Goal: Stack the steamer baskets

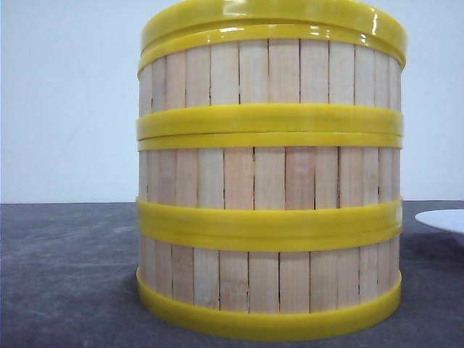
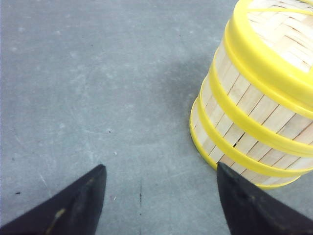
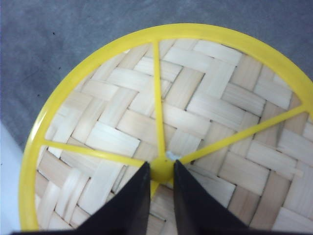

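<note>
**Three baskets stacked, lid on top, right fingers at the hub**

Right gripper (image 3: 160, 182): the two black fingers (image 3: 134, 205) stand close together over the lid (image 3: 161, 122), the small yellow hub at the lid's centre between their tips. Looks pinched, though the contact itself is hard to make out. Lid is woven pale strips in a herringbone weave, yellow rim, thin yellow spokes running from hub to rim.

Left gripper (image 2: 161, 196): fingers spread wide apart, nothing between them but bare table. It hovers high above the table beside the stack, not touching it.

The steamer baskets (image 1: 268, 181): three tiers, one on another, walls of pale upright slats, thick yellow bands where the tiers meet and at the base. The stack stands upright on the table, the lid seated on the topmost tier.

Table (image 1: 65, 275): dark grey, matte, scuffed and speckled. A white plate (image 1: 442, 219) pokes in at the edge, on the stack's right side, clear of it.

Behind the stack, a plain pale wall (image 1: 65, 94).
</note>
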### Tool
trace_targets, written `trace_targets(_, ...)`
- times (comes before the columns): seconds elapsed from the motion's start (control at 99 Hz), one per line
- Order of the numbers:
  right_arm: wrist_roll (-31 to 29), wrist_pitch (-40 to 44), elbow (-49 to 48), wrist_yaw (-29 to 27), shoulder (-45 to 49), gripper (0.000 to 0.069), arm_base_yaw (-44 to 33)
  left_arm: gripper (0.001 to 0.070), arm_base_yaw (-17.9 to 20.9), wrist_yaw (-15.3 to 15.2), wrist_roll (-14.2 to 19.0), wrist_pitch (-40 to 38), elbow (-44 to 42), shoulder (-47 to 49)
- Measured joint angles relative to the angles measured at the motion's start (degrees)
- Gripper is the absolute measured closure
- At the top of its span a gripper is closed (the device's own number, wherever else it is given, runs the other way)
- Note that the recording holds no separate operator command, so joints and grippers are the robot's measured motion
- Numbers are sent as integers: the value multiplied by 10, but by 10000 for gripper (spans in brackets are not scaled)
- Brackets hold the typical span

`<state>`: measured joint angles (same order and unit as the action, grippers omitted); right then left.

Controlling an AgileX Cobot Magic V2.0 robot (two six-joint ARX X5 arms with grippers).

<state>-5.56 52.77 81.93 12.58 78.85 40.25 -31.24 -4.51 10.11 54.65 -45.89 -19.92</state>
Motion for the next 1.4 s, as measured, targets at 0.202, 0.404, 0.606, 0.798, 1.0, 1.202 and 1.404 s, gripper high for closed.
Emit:
trace_targets(0.202,0,-11,0,-7,3,639,12,278,0,0,0,0,0,0)
trace_targets(0.404,0,-12,0,-8,3,637,14,278,0,0,0,0,0,0)
trace_targets(0.606,-1,-12,0,-2,3,444,18,278,0,0,0,0,0,0)
trace_targets(0.798,-1,-12,0,-15,0,389,20,278,0,0,0,0,0,0)
trace_targets(1.0,2,9,23,-113,-31,387,17,278,0,0,0,0,0,0)
trace_targets(1.202,2,7,72,-180,-121,387,17,278,0,0,0,0,0,0)
trace_targets(1.404,-7,29,73,-246,-203,387,17,278,0,0,0,0,0,0)
